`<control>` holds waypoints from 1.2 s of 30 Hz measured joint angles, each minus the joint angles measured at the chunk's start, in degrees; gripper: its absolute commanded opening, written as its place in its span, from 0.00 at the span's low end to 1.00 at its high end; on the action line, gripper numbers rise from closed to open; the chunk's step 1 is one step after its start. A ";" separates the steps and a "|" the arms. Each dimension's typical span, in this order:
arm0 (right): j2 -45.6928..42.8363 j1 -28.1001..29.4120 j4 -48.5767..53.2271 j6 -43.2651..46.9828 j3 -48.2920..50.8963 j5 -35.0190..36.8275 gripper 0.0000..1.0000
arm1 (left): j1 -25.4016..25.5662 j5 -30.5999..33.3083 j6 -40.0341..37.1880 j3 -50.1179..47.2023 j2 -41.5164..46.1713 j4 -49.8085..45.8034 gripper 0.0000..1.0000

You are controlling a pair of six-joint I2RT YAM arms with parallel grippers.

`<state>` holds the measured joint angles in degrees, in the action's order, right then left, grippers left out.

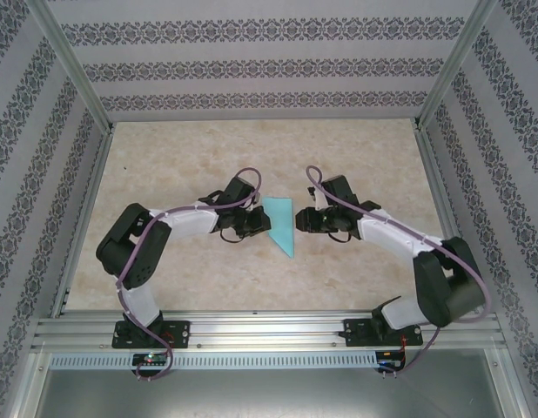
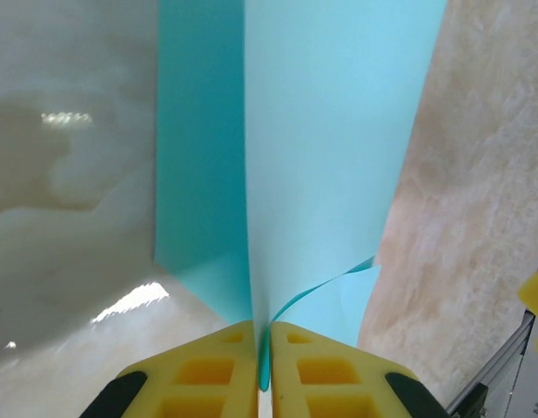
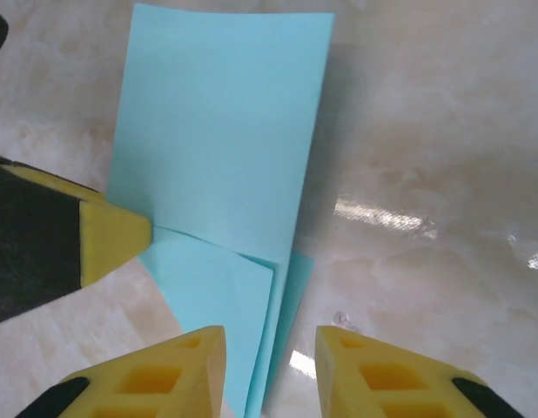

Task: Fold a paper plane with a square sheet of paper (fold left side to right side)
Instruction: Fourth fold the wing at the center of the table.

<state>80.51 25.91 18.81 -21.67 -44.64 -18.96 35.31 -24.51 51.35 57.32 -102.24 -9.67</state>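
The paper plane (image 1: 280, 225) is already a slim, pointed, layered dart on the counter (image 1: 191, 157) between the arms, the left gripper (image 2: 262, 331) pinched shut on a flap edge, the right gripper (image 3: 269, 338) open beside its right edge, so probably only the last left-to-right fold remains

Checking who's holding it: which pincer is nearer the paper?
Left. The left pincer is shut on an edge of the paper; the right pincer sits open at the opposite edge, not gripping.
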 measured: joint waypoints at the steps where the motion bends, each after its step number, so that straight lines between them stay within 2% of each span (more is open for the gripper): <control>1: -1.46 0.66 -0.63 0.07 1.33 0.57 0.34 | 0.09 0.33 0.46 -0.72 0.96 0.07 0.12; 8: -8.70 7.58 -4.37 0.17 10.25 5.03 0.38 | 1.01 2.23 3.34 -3.28 4.72 0.26 0.12; 17: -13.29 10.19 -7.02 0.50 13.33 8.11 0.43 | 3.08 2.62 4.33 1.90 1.73 0.00 0.13; 21: -12.02 12.61 -8.63 1.05 13.33 9.53 0.44 | 3.08 2.80 4.50 4.09 0.44 0.02 0.13; 29: -3.04 16.48 -11.04 3.85 11.65 13.14 0.42 | 3.08 2.80 4.66 4.15 0.07 -0.07 0.14; 36: 0.81 16.85 -12.20 5.38 9.46 16.06 0.38 | 3.08 2.80 4.68 4.15 0.07 -0.22 0.15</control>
<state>81.32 42.76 6.61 -16.29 -35.18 -2.90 38.39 -21.71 56.03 61.47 -102.17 -9.89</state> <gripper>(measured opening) 0.394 0.142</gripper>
